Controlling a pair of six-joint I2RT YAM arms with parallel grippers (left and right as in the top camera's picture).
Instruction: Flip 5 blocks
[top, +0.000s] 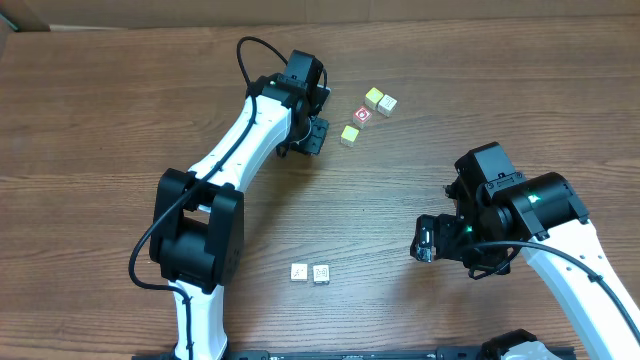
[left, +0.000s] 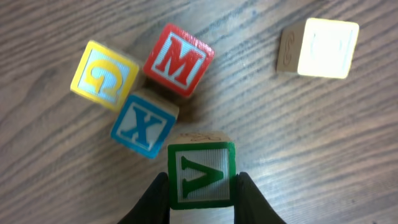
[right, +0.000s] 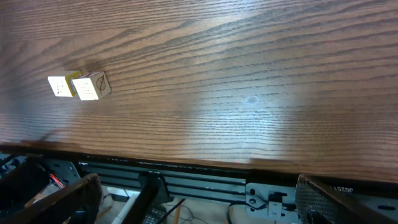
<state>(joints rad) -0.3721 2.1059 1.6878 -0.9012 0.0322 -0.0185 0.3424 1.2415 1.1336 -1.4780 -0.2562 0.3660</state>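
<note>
In the left wrist view my left gripper (left: 200, 182) is shut on a green V block (left: 200, 168), with a dark finger (left: 154, 200) pressed to each side. Just beyond it a blue X block (left: 144, 124), a red M block (left: 179, 60) and a yellow G block (left: 104, 74) cluster together. A pale block (left: 320, 48) lies apart at the upper right. Overhead, the left gripper (top: 312, 135) sits beside the far group of blocks (top: 362, 116). My right gripper (top: 425, 240) hangs open over bare table and holds nothing.
Two pale blocks (top: 310, 272) lie side by side near the front edge, and they also show in the right wrist view (right: 79, 86). The table's front edge and a metal rail (right: 205, 177) lie below the right gripper.
</note>
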